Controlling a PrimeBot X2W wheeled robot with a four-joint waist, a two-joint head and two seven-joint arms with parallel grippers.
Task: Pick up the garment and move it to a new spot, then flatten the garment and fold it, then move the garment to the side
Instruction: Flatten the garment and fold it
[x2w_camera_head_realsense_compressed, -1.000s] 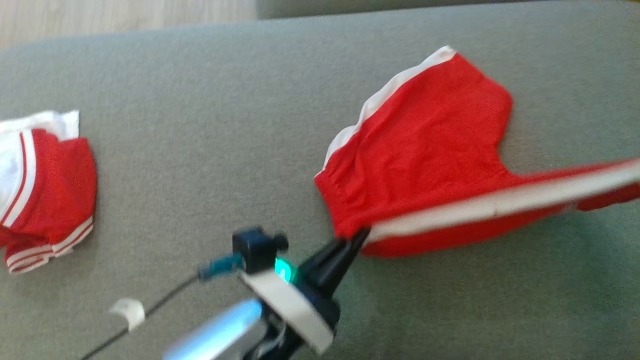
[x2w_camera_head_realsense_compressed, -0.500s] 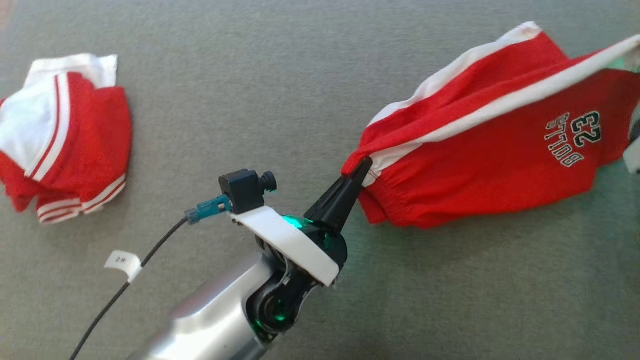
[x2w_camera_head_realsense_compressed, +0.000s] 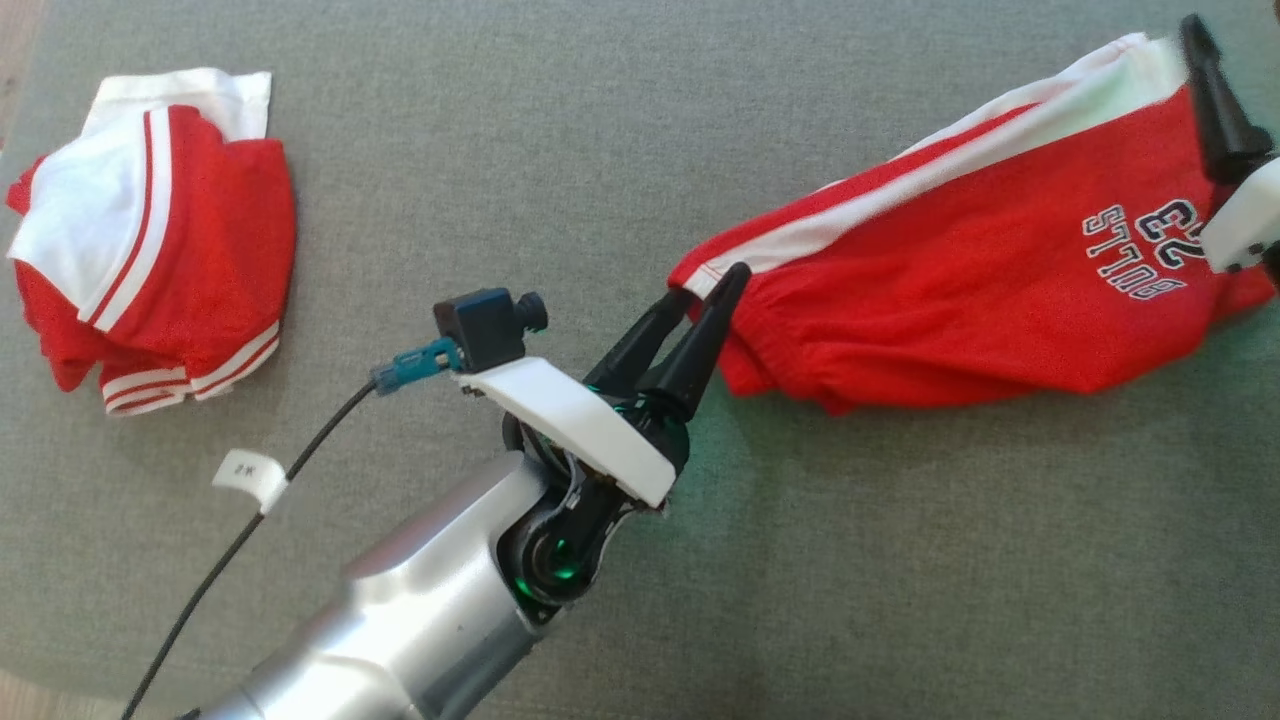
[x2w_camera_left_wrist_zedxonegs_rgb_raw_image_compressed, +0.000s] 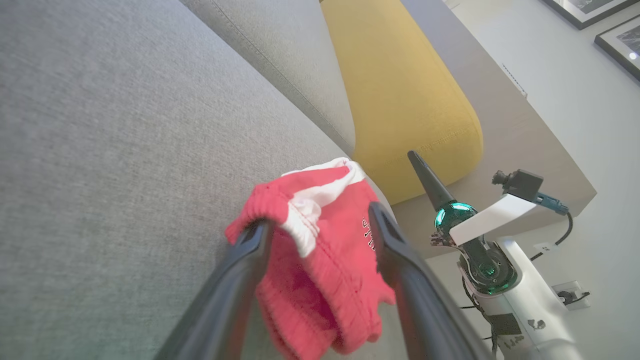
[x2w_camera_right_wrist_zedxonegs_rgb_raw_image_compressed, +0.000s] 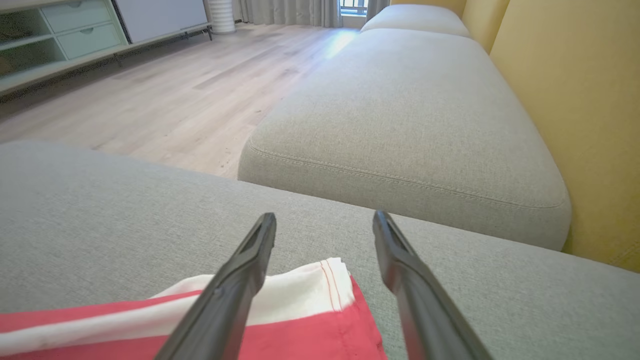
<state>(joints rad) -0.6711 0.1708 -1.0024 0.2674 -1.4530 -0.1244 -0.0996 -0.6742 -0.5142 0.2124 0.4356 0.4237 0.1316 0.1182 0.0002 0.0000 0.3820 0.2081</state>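
Seen from the head, a wide grey sofa cushion (x2w_camera_head_realsense_compressed: 480, 150) with a fine woven texture spreads across the scene. The garment (x2w_camera_head_realsense_compressed: 960, 290), a pair of red shorts with a white side stripe and white lettering that reads upside down from here, stretches across the right half of the cushion. Its gathered waistband is toward the middle and its leg hem is at the far right edge. Your left hand (x2w_camera_head_realsense_compressed: 712, 283) reaches in from the lower left on a silver forearm. Its two dark fingers are parted, and the waistband corner sits between them, draped against one finger. Your right hand (x2w_camera_right_wrist_zedxonegs_rgb_raw_image_compressed: 325, 216) is at the garment's other end, fingers likewise spread apart and gripping nothing, with the white-striped hem lying just under them. The shorts do not lie fully flat on the cushion. Well apart, at the cushion's left end, rests a second red-and-white garment (x2w_camera_head_realsense_compressed: 150, 250), loosely folded. A thin black cable with a small white tag (x2w_camera_head_realsense_compressed: 250, 478) trails from the left arm. Around the sofa, the wrist views show a yellow back cushion (x2w_camera_left_wrist_zedxonegs_rgb_raw_image_compressed: 400, 100), a neighbouring grey seat cushion (x2w_camera_right_wrist_zedxonegs_rgb_raw_image_compressed: 410, 125), a pale wooden floor (x2w_camera_right_wrist_zedxonegs_rgb_raw_image_compressed: 150, 100), a low cabinet with drawers (x2w_camera_right_wrist_zedxonegs_rgb_raw_image_compressed: 65, 30), curtains (x2w_camera_right_wrist_zedxonegs_rgb_raw_image_compressed: 290, 10) and framed pictures (x2w_camera_left_wrist_zedxonegs_rgb_raw_image_compressed: 620, 45) on a white wall.
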